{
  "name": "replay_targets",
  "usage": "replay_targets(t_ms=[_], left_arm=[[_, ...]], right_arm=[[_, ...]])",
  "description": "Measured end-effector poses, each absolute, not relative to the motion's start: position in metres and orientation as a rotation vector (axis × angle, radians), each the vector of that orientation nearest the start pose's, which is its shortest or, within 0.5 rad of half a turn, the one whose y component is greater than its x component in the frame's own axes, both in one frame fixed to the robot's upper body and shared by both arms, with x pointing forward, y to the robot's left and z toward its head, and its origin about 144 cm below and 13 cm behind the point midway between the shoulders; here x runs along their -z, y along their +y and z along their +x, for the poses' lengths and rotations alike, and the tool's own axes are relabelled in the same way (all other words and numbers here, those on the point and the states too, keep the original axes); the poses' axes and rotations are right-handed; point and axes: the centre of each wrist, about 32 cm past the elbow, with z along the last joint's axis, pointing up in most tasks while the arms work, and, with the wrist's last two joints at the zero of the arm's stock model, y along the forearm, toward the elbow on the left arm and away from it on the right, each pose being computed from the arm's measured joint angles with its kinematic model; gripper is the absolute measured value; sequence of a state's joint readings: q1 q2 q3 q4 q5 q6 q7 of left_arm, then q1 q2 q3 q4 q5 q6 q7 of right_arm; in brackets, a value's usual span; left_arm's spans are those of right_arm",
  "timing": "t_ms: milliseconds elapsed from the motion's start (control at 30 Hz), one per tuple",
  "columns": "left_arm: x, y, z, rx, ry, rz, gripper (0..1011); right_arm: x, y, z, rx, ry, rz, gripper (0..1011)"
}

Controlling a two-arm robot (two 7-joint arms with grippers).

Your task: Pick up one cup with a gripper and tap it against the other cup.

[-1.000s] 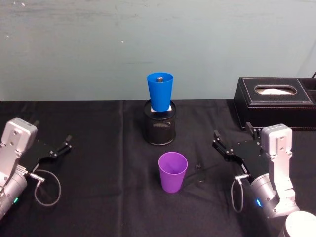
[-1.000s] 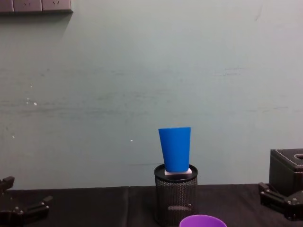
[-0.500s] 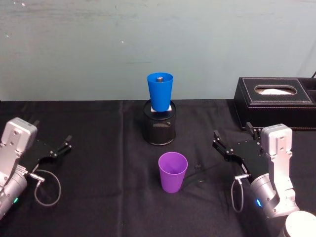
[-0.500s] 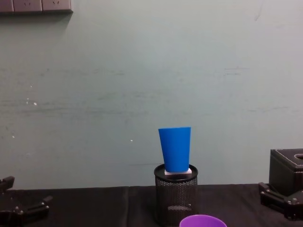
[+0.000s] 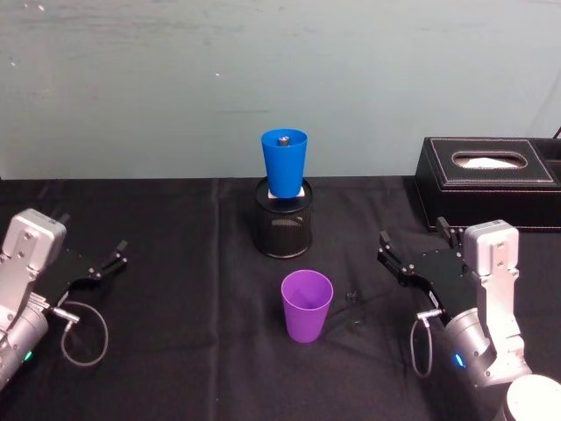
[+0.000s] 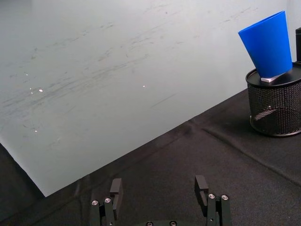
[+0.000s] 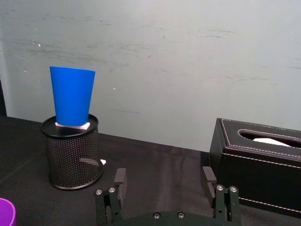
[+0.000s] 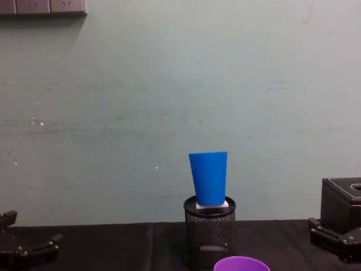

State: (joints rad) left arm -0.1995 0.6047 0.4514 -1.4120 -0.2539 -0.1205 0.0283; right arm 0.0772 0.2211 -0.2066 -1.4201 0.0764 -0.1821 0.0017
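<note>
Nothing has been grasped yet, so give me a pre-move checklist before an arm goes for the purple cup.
1. Purple plastic tumbler upright on the black cloth, mouth up: ok.
2. Space around the purple tumbler free for a side approach: ok.
3. Right gripper jaws open, beside the tumbler on the cloth: ok.
4. Left gripper jaws open, low at the table's left: ok.
5. Bright blue plastic tumbler upright on a white block on top of the black mesh pen holder: ok.
6. Blue tumbler seated firmly enough to take a tap: cannot tell.
</note>
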Motion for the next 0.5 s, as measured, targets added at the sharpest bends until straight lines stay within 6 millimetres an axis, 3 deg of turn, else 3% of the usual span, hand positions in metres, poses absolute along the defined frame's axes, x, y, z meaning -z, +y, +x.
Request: replay_targets(t_ms=[500], left_arm=[[-1.1398,0.3097,0.4886,-1.248,-0.285,0.304,1000]], right_arm=[[-1.1155,-0.2382,0.4737,1.375,-0.175,-0.054,1000]])
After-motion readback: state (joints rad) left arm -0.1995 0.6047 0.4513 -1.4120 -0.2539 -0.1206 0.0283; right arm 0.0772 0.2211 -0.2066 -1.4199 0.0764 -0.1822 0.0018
